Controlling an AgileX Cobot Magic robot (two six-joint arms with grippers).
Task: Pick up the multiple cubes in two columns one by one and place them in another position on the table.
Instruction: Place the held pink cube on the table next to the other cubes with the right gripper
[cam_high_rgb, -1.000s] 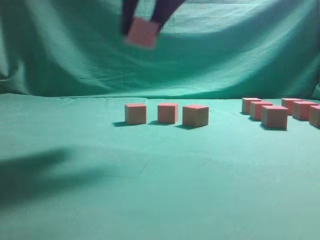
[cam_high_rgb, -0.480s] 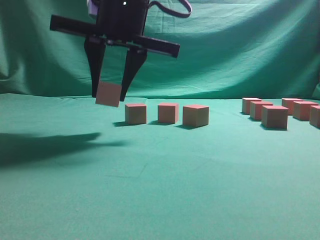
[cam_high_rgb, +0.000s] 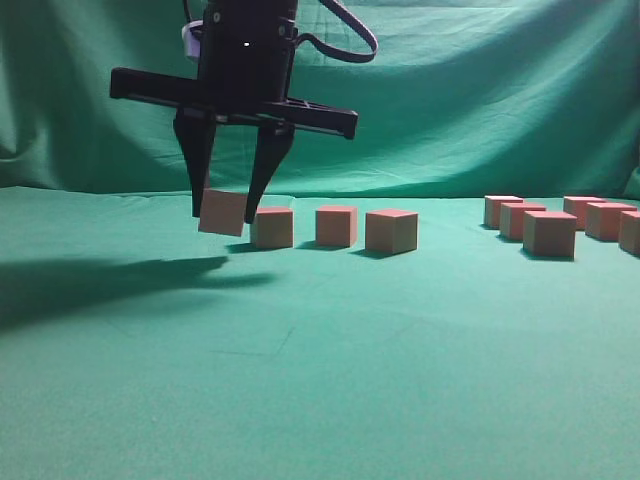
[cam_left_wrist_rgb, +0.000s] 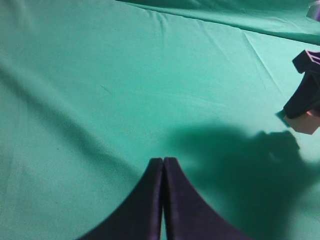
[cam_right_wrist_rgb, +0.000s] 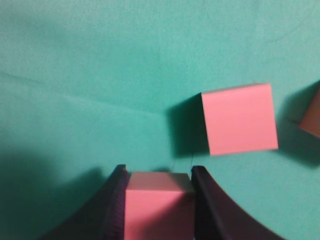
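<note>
My right gripper (cam_high_rgb: 223, 217) reaches across to the left and is shut on a pink-topped cube (cam_high_rgb: 222, 210), held just above the green cloth, left of a row of three cubes (cam_high_rgb: 336, 225). In the right wrist view the held cube (cam_right_wrist_rgb: 159, 207) sits between the jaws (cam_right_wrist_rgb: 159, 171); the row's nearest cube (cam_right_wrist_rgb: 240, 119) lies just beyond, apart from it. Several more cubes (cam_high_rgb: 549, 234) stand in two columns at the far right. My left gripper (cam_left_wrist_rgb: 163, 161) is shut and empty over bare cloth; its view shows the right gripper (cam_left_wrist_rgb: 305, 97) with the cube (cam_left_wrist_rgb: 306, 123).
The green cloth (cam_high_rgb: 320, 380) covers the table and rises as a backdrop (cam_high_rgb: 480, 110). The arm's shadow (cam_high_rgb: 90, 285) falls on the cloth at the left. A second row cube shows at the right wrist view's edge (cam_right_wrist_rgb: 312, 117).
My right gripper came down from the top of the view with the cube, and now holds it low beside the left end of the row. The other cubes have not moved.
</note>
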